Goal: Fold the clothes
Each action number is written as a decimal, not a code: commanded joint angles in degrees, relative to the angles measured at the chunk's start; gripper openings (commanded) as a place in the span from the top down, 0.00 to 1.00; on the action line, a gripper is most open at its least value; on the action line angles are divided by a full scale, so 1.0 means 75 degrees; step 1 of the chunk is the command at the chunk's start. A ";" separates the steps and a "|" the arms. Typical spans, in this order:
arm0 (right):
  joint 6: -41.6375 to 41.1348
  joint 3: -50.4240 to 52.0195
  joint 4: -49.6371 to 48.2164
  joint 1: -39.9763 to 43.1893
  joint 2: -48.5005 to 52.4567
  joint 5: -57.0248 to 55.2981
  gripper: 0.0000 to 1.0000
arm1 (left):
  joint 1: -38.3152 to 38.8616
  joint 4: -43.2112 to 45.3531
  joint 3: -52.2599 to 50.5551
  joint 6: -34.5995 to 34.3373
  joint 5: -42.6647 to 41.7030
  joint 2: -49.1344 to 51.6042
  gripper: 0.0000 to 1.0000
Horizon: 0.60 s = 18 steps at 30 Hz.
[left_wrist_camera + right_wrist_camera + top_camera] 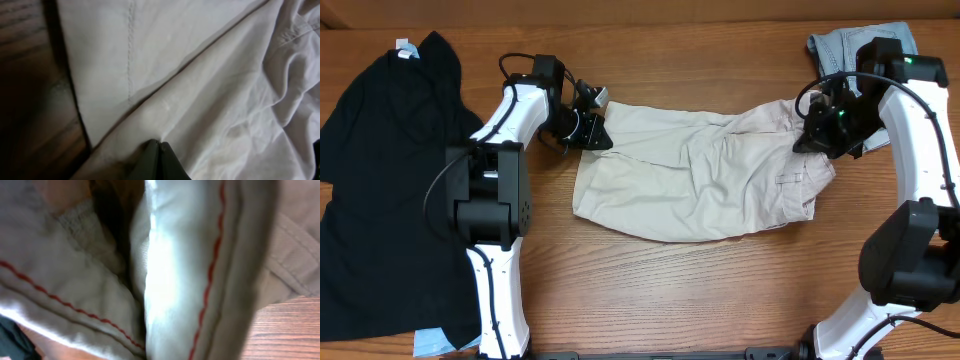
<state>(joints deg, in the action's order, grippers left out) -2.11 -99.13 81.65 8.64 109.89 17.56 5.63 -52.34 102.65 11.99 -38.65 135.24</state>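
The cream-beige shorts (690,185) lie spread and wrinkled mid-table. My left gripper (592,128) is at their upper left corner. In the left wrist view its fingers (159,146) are shut, pinching a fold of the cream cloth (210,90) beside the hem edge. My right gripper (817,135) is at the shorts' right end, at the waistband, with the cloth drawn up to it. In the right wrist view, cream cloth with red stitching (180,270) fills the frame and hides the fingers. The black top (380,180) lies at the left. The light-blue denim shorts (845,45) lie at the back right.
The wooden table (670,300) shows bare wood in front of the shorts. The left arm's base (541,354) stands between the black top and the cream shorts. The right arm (920,200) curves along the right edge, partly over the denim shorts.
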 commanded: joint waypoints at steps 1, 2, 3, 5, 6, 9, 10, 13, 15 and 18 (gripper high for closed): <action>-0.0793 -0.0268 -0.0297 -0.0536 -0.0350 -0.0347 0.96 | 0.0055 0.0128 -0.0073 -0.0449 0.0420 0.0055 0.96; -0.1037 -0.0268 -0.0425 -0.0737 -0.0350 -0.0455 0.96 | 0.0073 0.0166 -0.0073 -0.0527 0.0417 0.0055 0.96; -0.1271 -0.0268 -0.0542 -0.0935 -0.0350 -0.0519 0.96 | 0.0105 0.0201 -0.0073 -0.0621 0.0417 0.0055 0.96; -0.1845 -0.0265 -0.0790 -0.1431 -0.0350 -0.0702 0.96 | 0.0149 0.0239 -0.0073 -0.0731 0.0417 0.0055 0.96; -0.2189 -0.0265 -0.0921 -0.1708 -0.0350 -0.0874 0.96 | 0.0163 0.0245 -0.0073 -0.0755 0.0417 0.0055 0.96; -0.2981 -0.0262 -0.1358 -0.2518 -0.0344 -0.1253 0.96 | 0.0216 0.0248 -0.0073 -0.0778 0.0417 0.0055 0.96; -0.3147 -0.0262 -0.1524 -0.2789 -0.0335 -0.1285 0.96 | 0.0233 0.0259 -0.0073 -0.0778 0.0417 0.0055 0.96; -0.3605 -0.0242 -0.2031 -0.3570 -0.0321 -0.1483 0.96 | 0.0254 0.0297 -0.0073 -0.0778 0.0420 0.0055 0.96; -0.4153 -0.0172 -0.2640 -0.4304 -0.0318 -0.1926 0.96 | 0.0256 0.0300 -0.0073 -0.0810 0.0420 0.0055 0.96; -0.4403 -0.0166 -0.3139 -0.4838 -0.0195 -0.2232 0.96 | 0.0256 0.0303 -0.0073 -0.0810 0.0417 0.0055 0.96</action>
<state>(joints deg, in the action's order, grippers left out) -29.19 -99.09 61.47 -23.53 109.89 4.49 6.79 -50.15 102.65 6.76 -35.92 135.24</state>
